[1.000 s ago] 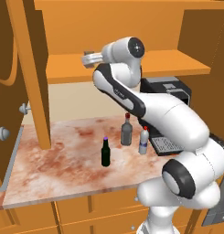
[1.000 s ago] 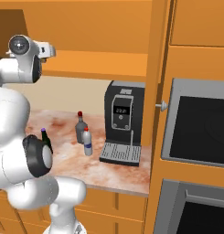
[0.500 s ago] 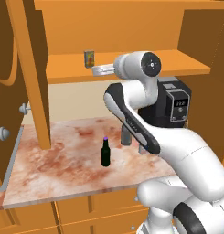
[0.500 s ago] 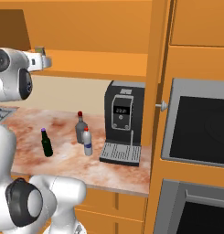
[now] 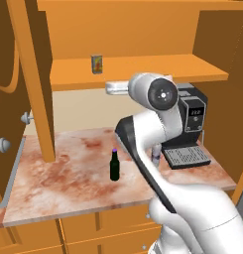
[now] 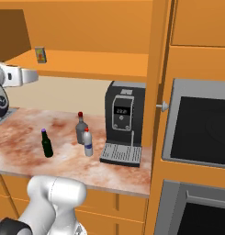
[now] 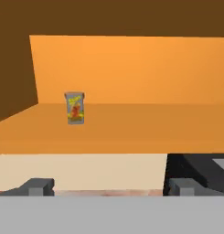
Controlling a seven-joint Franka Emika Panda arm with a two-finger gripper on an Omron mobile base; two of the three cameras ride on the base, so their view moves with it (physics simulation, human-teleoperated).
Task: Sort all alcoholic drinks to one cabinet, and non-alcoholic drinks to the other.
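Upright, small yellow-green juice carton (image 7: pixel 75 108), orange picture on front

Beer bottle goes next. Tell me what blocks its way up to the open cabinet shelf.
Nothing visible does. The beer bottle stands alone on the counter, apart from the other bottles; the shelf above holds just the juice carton at its left.

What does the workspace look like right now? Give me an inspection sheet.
Surface: marbled counter, partly taken up by bottles and a machine.
Job's things: juice carton upright on the cabinet shelf; beer bottle, grey bottle and white bottle upright on the counter, the last two close together.
Clutter: coffee machine on the counter.
Gripper: gripper open, empty, facing the shelf.
Cables: nothing seen.
Surroundings: open cabinet door; oven.
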